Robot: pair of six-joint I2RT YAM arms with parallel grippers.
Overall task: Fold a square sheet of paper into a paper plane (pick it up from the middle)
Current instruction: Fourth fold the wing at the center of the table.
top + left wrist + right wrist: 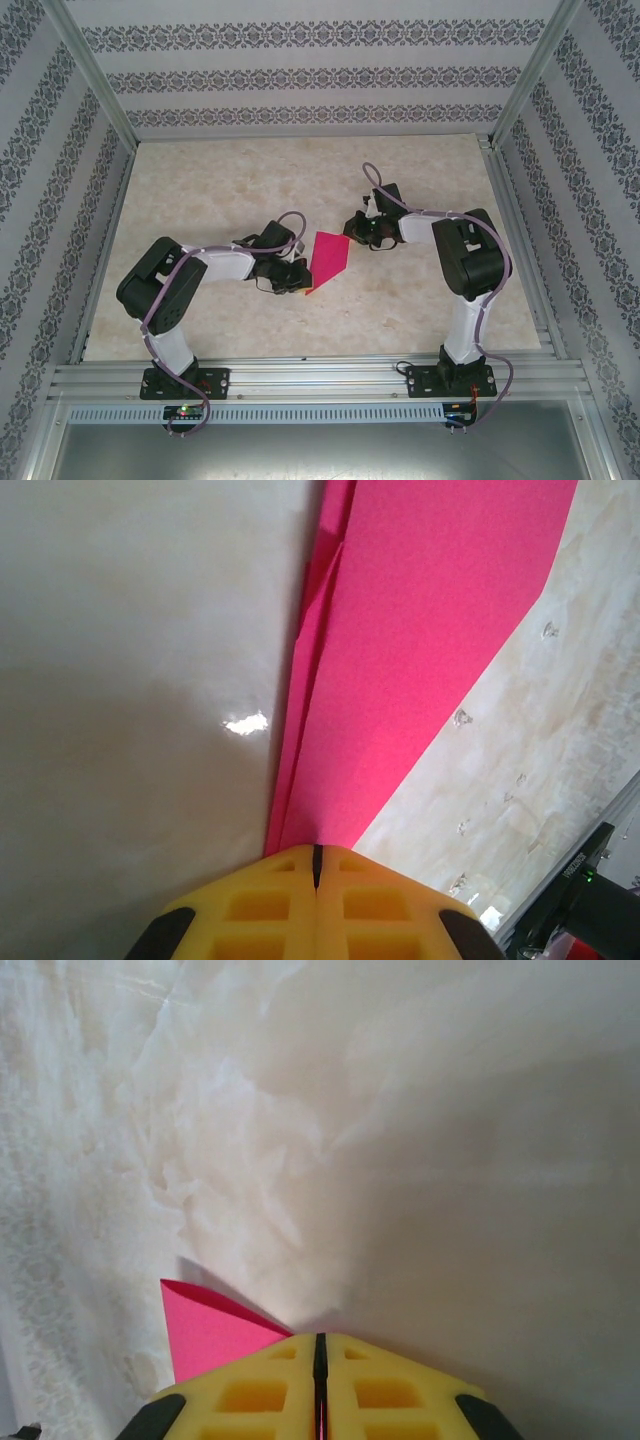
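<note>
- The folded magenta-pink paper sheet [328,260] is judged light, thin, limp and easily creased; grip it at an edge beside a fold.
- Location: mid pale marbled surface [200,190], between both grippers.
- Long axis: near-left to far-right, narrow end toward the left gripper [316,852].
- Left jaws: closed on the narrow end.
- Right gripper [320,1338] jaws: slightly open beside the far corner.
</note>
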